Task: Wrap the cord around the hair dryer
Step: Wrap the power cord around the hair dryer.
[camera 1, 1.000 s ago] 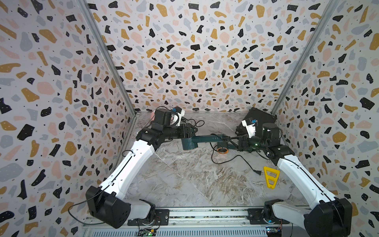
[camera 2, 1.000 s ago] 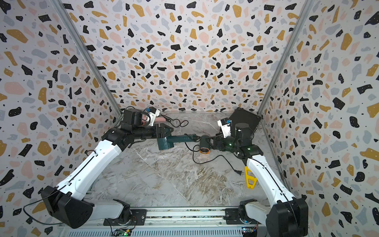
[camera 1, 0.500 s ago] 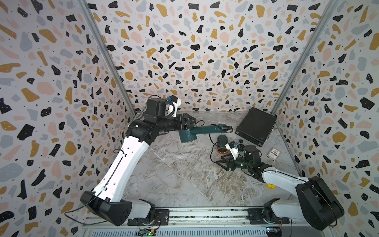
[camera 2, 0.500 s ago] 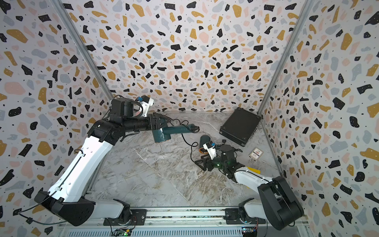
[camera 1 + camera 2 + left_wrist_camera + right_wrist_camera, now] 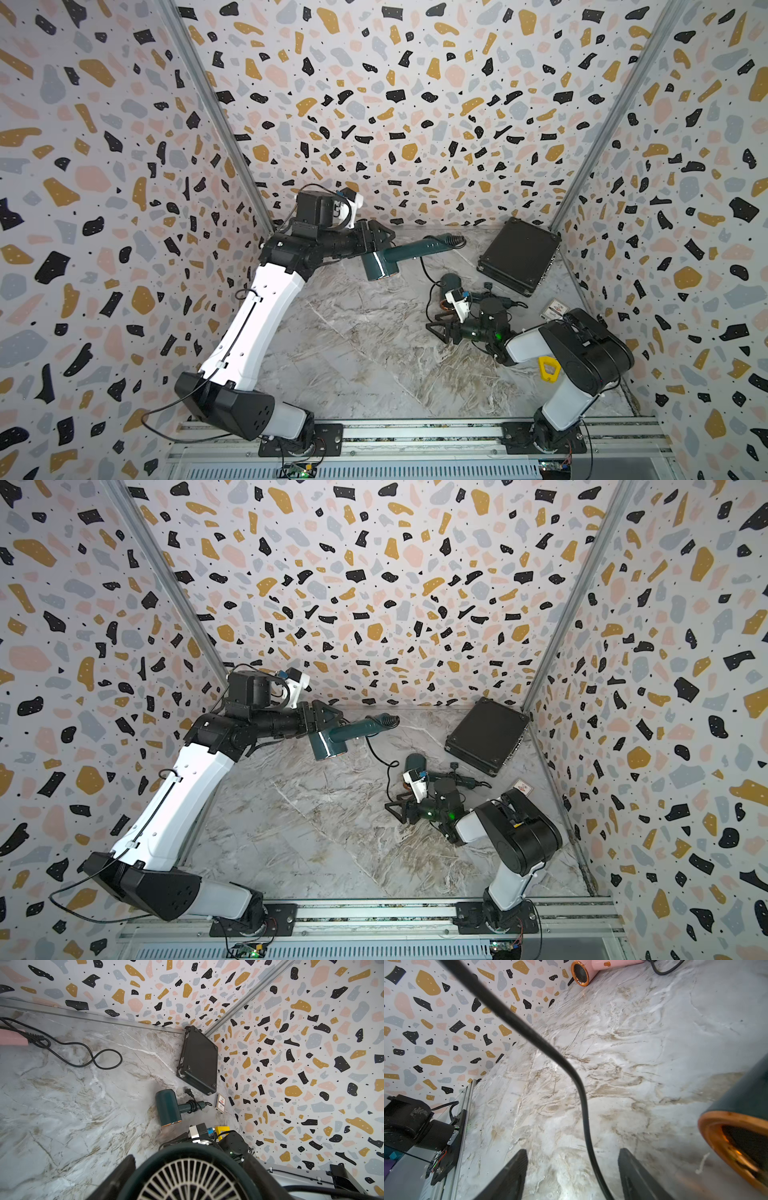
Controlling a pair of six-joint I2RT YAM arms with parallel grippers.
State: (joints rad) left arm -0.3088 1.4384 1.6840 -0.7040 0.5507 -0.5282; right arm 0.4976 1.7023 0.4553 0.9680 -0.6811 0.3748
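Up near the back wall, the left gripper [image 5: 379, 244] is clamped on the dark green hair dryer [image 5: 380, 266], holding it clear of the marble table [image 5: 353, 365] — in the left wrist view its fingers [image 5: 124, 1169] sit on either side of the barrel's rear grille. The handle points toward the right-hand side. The cord [image 5: 423, 270] leaves the handle's tip, drops in a loose curve and runs down toward the right gripper [image 5: 572, 1152]. That gripper lies low over the table on the right with its jaws standing apart. The right wrist view shows the cord passing between the two fingers [image 5: 517, 1169], neither of them closed on it.

Just beside this gripper a second green dryer [image 5: 167, 1105] lies on the table, with its own lead coiled round its handle. A pink dryer [image 5: 593, 968] lies by the back wall. A black case [image 5: 519, 255] sits in the back right corner — a small card pack [image 5: 555, 309] lies near it, and a yellow piece [image 5: 547, 370] shows beside the right arm.
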